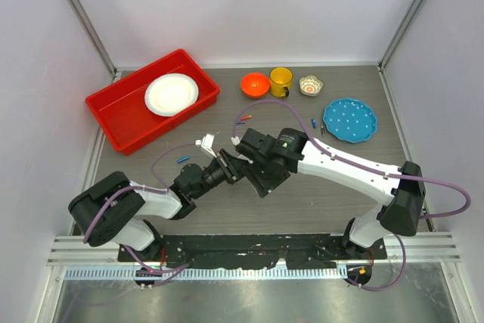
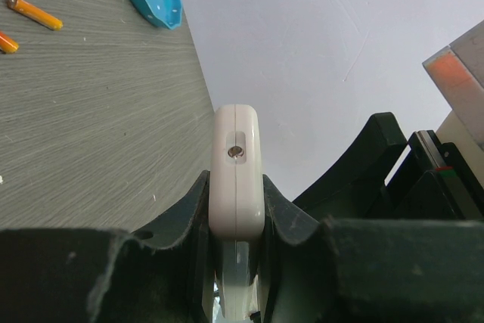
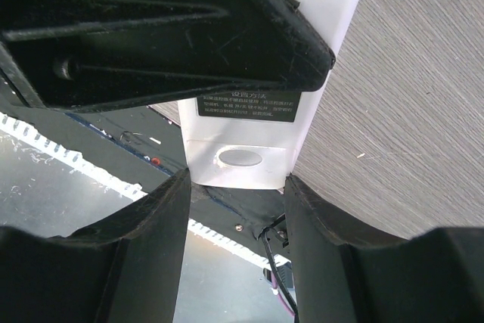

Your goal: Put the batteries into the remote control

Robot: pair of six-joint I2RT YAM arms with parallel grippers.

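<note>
Toward the far left corner of the grey wood-grain table [image 1: 318,194], a red rectangular plastic tray [image 1: 113,115] with a round white plate [image 1: 172,94] inside. Nearer the middle, a lone blue battery [image 1: 183,159] lying flat, then a small white piece [image 1: 206,141]. Next, the left gripper [image 2: 237,187], clamped tight on the small white rectangular remote control [image 2: 237,153] — thin edge up, held over the table's middle. Then the right gripper [image 3: 238,179], half wide about the remote's labelled back end, fingertips [image 3: 174,194] right at both edges; pressing or not, cannot tell. Beyond, loose orange, red and blue batteries [image 1: 243,119]. Along the far edge, an orange bowl [image 1: 255,83], a yellow mug [image 1: 281,81] and a small patterned bowl [image 1: 310,85]. Toward the right edge, a round blue dotted plate [image 1: 349,120] — a dark battery [image 1: 322,131] just beside its left rim.
</note>
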